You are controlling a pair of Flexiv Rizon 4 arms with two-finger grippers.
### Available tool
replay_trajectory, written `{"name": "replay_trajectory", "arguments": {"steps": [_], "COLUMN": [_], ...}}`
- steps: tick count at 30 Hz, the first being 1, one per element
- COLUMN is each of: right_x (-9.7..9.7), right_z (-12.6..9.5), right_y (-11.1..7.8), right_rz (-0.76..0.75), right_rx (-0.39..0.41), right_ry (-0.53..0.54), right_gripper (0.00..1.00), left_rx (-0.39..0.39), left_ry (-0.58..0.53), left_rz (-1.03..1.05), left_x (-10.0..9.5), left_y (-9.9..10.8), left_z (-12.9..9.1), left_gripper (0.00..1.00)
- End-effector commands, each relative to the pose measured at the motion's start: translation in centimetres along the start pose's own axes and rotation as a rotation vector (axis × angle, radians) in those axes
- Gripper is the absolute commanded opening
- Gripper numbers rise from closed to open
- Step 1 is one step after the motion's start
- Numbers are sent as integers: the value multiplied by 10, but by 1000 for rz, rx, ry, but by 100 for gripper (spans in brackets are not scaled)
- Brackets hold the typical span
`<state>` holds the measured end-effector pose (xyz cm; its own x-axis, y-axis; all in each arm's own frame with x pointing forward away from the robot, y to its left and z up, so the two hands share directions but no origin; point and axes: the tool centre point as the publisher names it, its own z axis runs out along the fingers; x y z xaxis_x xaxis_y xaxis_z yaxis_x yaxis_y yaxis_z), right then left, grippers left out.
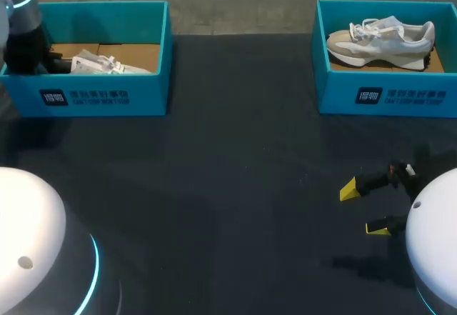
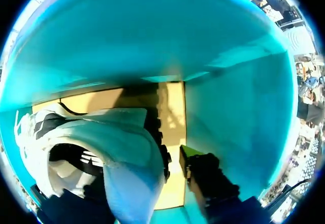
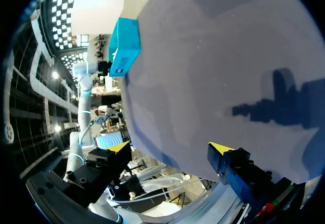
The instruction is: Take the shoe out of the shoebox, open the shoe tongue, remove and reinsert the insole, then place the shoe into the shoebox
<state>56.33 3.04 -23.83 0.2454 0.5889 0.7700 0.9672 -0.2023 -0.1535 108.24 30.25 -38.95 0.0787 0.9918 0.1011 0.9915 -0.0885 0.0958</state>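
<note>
Two teal shoeboxes stand at the table's far edge. In the left shoebox [image 1: 100, 97] lies a white shoe [image 1: 107, 63], and my left arm [image 1: 25, 43] reaches down into that box. In the left wrist view the shoe's heel [image 2: 101, 142] fills the space at my left gripper [image 2: 144, 165]. One finger [image 2: 190, 158] stands a little apart from the shoe, over the cardboard floor. The other finger reaches into the shoe's opening. My right gripper [image 1: 364, 209] hovers open and empty over the table's near right part, also open in its own view [image 3: 170, 148].
The right shoebox [image 1: 385, 97] holds a white and beige sneaker [image 1: 382, 40] standing on its sole. The dark table [image 1: 228, 172] stretches between the boxes and the arms' bases. The left box's teal walls [image 2: 238, 117] close in around the left gripper.
</note>
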Motion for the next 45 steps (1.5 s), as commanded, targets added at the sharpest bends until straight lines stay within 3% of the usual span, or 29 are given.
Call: {"name": "replay_trajectory", "arguments": {"steps": [1,13,16,26,38,43,45], "right_x": [0,0,0,0,0,0,0], "right_z": [0,0,0,0,0,0,0], "right_y": [-1,-1,-1,-1,-1,-1,-1], "right_rz": [1,1,1,1,1,1,1], "right_rx": [-2,-2,-2,-2,-2,-2,-2], "right_ry": [-3,-3,-3,-3,-3,-3,-3], "right_gripper": [100,100,100,100,100,100,100], "left_rx": [-8,-50,-60,-85,-108,-102,-100], "left_ry": [-18,-35,-39,-38,-66,-57,-43], "left_rz": [-3,-8,-10,-23,-41,-61,-66], "left_x": [6,7,5,3,-3,-3,-3], "left_y": [2,8,10,19,21,18,14], "left_z": [-8,-36,-42,-54,-105,-132,-143], "left_gripper": [100,100,89,92,87,90,96]}}
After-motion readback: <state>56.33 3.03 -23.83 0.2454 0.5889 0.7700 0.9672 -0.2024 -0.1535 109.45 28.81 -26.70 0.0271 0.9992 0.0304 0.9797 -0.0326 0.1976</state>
